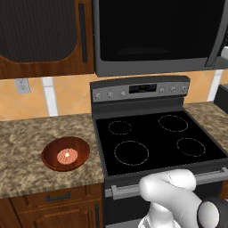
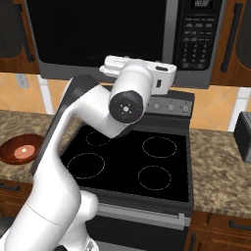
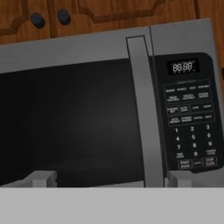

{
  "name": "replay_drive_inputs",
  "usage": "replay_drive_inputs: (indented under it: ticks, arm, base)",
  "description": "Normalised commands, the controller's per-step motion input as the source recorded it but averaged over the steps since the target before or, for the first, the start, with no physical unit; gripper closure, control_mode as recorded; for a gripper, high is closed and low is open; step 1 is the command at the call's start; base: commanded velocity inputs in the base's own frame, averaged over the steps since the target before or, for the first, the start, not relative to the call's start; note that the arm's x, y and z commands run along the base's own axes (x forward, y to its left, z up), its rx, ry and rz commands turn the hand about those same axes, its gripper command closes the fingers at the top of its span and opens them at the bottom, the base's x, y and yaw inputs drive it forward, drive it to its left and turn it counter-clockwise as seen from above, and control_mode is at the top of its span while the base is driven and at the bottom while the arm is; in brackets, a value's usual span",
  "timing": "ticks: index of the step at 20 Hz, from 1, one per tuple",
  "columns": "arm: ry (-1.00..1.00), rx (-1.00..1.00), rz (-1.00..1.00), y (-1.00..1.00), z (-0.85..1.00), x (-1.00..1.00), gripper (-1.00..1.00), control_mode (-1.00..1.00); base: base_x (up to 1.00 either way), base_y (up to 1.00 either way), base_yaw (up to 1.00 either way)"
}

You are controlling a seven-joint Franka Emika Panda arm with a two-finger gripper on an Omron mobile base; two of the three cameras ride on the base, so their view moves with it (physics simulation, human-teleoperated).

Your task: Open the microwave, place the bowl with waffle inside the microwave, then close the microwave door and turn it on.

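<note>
The two-finger gripper (image 3: 111, 178), fingers spread, is facing the black-glass microwave door's (image 3: 70, 122) vertical grey bar handle (image 3: 146, 113), lying straight ahead.

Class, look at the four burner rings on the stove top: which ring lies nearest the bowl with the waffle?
The front left ring, the largest one, is nearest. It sits on the stove side facing the bowl on the counter, closer than the small back left ring.

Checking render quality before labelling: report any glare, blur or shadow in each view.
Left base view: even flat light, microwave door glass black with a faint sheen, bowl sharp, soft shadow under it. Right base view: arm crisp, stove top matte, no glare. Hand view: slightly soft; the keypad digits are readable, the small labels blurred, the handle evenly lit.
</note>
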Motion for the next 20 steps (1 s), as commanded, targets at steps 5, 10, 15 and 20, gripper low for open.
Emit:
replay_drive_inputs:
  ticks: [5, 10, 15, 20]
  arm:
    - [0.0, 0.0, 0.0, -0.15, 0.06, 0.19, -1.0, -1.0]
    - [0.0, 0.0, 0.0, -0.1, 0.0, 0.37, -1.0, -1.0]
    - [0.01, -0.11, 0.0, 0.0, -0.08, 0.35, -1.0, -1.0]
    - [0.0, -0.14, 0.0, -0.01, -0.14, 0.22, -1.0, -1.0]
  base:
    - [0.0, 0.0, 0.0]
    - [0.0, 0.0, 0.0]
    - [0.0, 0.0, 0.0]
    - [0.0, 0.0, 0.0]
